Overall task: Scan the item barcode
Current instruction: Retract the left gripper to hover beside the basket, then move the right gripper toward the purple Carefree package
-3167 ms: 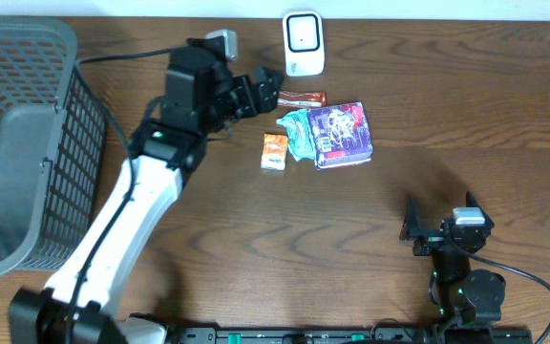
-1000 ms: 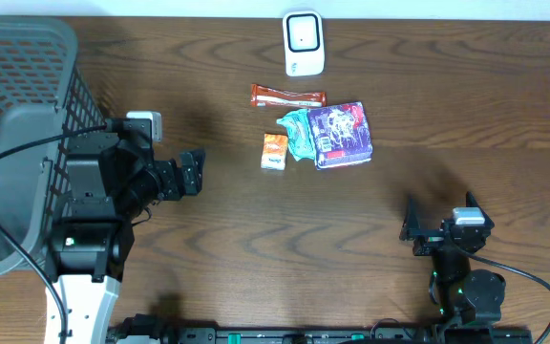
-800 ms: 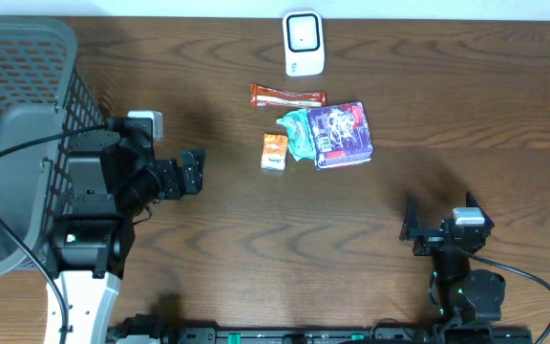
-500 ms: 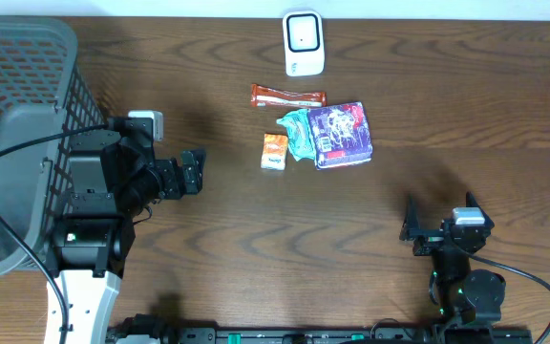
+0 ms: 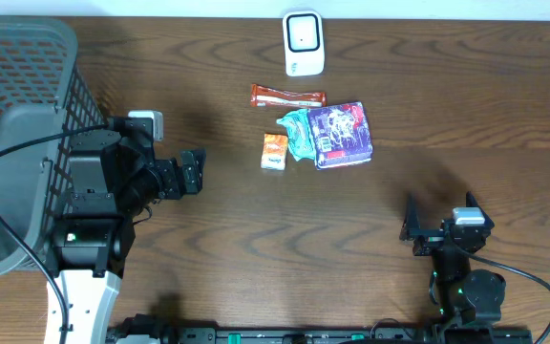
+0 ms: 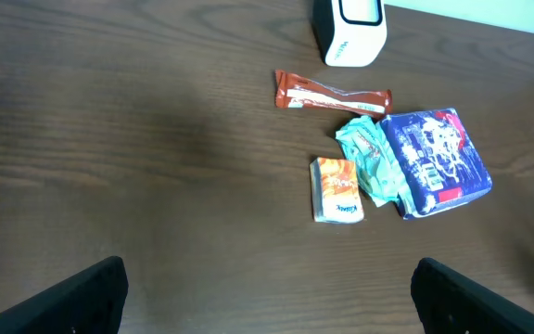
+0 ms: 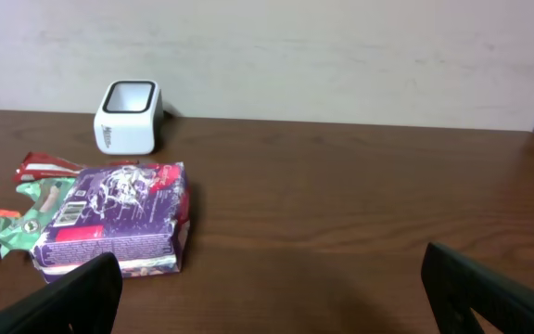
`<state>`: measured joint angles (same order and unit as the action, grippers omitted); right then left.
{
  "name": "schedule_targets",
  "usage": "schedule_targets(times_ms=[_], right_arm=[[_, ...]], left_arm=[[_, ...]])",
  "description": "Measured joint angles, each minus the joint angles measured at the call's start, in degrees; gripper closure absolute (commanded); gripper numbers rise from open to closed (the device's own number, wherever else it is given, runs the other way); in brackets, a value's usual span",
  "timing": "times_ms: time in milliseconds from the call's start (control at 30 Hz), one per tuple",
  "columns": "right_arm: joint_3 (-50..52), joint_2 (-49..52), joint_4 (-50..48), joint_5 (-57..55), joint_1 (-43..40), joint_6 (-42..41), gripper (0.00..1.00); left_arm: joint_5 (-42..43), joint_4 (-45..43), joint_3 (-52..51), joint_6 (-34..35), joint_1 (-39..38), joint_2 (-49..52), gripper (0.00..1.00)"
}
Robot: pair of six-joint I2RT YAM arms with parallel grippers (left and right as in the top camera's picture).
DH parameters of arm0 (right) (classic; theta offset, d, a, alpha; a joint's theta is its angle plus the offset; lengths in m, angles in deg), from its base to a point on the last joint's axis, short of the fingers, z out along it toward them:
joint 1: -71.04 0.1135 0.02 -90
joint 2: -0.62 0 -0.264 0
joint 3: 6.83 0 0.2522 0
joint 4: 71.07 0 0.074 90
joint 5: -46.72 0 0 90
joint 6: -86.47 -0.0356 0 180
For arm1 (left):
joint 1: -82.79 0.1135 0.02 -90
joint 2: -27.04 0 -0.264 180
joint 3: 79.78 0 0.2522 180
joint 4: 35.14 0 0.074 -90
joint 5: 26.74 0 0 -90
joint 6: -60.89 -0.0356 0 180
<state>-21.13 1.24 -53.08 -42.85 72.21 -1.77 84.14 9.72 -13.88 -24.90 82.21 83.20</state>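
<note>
- Grey mesh basket point(image 5: 27, 124) sits at the far left of the wooden table point(image 5: 256, 258), and the left arm's base stands right next to it.
- Left gripper point(image 5: 192, 171) hovers just right of the basket with its jaws spread wide and nothing between them. It points toward the items, well short of them.
- Small orange box point(image 5: 274, 152) lies flat at the left edge of the item cluster (print too small to read).
- Brown snack bar point(image 5: 287, 96) lies lengthwise above the box, apart from it and closest to the scanner.
- Teal packet point(image 5: 296, 133) is crumpled between the orange box and the purple bag, touching the bag's left edge.
- White barcode scanner point(image 5: 303, 43) stands at the far edge of the table, directly behind the cluster and touching none of it.
- Purple bag point(image 5: 342, 135) is the biggest item and lies flat on the right side of the cluster. A white label patch shows on top, and a barcode can be made out.
- Right gripper point(image 7: 273, 301) is parked low at the near right, jaws wide apart and holding nothing, well apart from the items.
- All four items rest on the table, with neither arm touching them.
</note>
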Motion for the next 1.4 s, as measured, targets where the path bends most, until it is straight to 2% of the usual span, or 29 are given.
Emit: schedule_targets(times_ms=[633,833,1200,1400], right_arm=[[0.02,0.00,-0.92,0.02,0.00,0.00,0.01],[0.17,0.07,-7.85,8.61,0.00,-6.01,0.01],[0.15,0.00,-35.21,15.91,0.00,-15.96,0.01],[-3.04,1.70,-34.10,16.48,0.00,-16.55,0.01]], left_arm=[[0.00,-0.02,0.00,0.00,0.00,0.00,0.03],[0.00,-0.04,0.00,0.00,0.00,0.00,0.03],[0.00,-0.02,-0.04,0.00,0.00,0.04,0.03],[0.02,-0.02,-0.04,0.00,0.00,0.07,0.03]])
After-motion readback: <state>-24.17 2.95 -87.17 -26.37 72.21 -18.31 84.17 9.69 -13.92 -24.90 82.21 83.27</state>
